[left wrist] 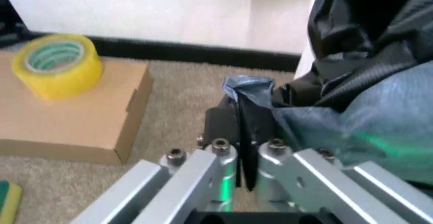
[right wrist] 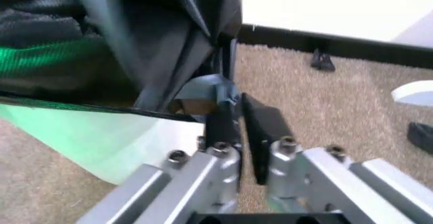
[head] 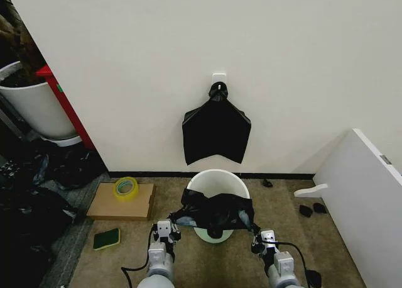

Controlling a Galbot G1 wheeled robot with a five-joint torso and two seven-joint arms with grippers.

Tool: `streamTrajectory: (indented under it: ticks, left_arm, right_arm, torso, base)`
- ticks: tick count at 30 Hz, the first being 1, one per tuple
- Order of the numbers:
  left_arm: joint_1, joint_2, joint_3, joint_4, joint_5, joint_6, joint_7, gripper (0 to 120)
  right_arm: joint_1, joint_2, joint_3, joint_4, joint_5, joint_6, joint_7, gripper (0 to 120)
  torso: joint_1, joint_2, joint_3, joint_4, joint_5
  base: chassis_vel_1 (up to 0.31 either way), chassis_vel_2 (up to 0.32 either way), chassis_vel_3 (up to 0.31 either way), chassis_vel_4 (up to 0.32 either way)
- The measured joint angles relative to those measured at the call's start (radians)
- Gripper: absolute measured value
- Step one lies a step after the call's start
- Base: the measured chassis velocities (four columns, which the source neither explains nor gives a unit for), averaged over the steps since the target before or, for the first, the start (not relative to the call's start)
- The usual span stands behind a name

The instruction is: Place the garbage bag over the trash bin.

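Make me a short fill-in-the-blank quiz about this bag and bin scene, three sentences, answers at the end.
1. The garbage bag is stretched over the near rim of the ____ bin.
2. The left end effector and right end effector are each shut on a corner of the ____.
3. The yellow tape roll sits on a flat ____ box.

Answers: white; bag; cardboard

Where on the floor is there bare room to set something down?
Bare carpet lies between the trash bin and the white panel, short of two dark bits. The cardboard with tape roll and the green sponge crowd the other side.
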Motion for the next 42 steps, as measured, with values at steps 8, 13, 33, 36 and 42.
streamTrajectory:
  ticks: [8,13,33,36,42]
  left_arm:
    - [0.036,0.026,-0.026,-0.115,0.005,0.111,-0.084,34]
    - [0.055,0.04,-0.028,-0.173,0.008,0.19,-0.158,52]
    - [0.108,0.188,-0.045,-0.302,-0.173,0.363,0.029,100]
    - [0.092,0.218,-0.048,-0.268,-0.143,0.321,0.132,100]
    - [0.027,0.267,-0.062,-0.148,-0.08,0.189,0.404,100]
  right_arm:
    - [-0.101,-0.038,0.015,0.134,-0.005,-0.062,0.092,36]
    - [-0.157,-0.046,0.032,0.204,0.023,-0.122,0.173,54]
    - [-0.148,-0.027,0.038,0.223,-0.093,-0.081,0.175,100]
    - [-0.136,-0.023,0.036,0.211,-0.092,-0.081,0.17,100]
    - [-0.115,-0.008,0.024,0.186,-0.083,-0.081,0.158,100]
  torso:
    - [0.0,0.0,0.0,-0.0001,0.0002]
    - [0.0,0.0,0.0,-0.0001,0.0]
    - [0.0,0.0,0.0,0.0,0.0]
    - [0.0,0.0,0.0,0.0,0.0]
    - [0.0,0.0,0.0,-0.0001,-0.0001]
  base:
    - [0.0,0.0,0.0,0.0]
    - [0.0,0.0,0.0,0.0]
    - [0.0,0.0,0.0,0.0]
    - [0.0,0.0,0.0,0.0]
    - [0.0,0.0,0.0,0.0]
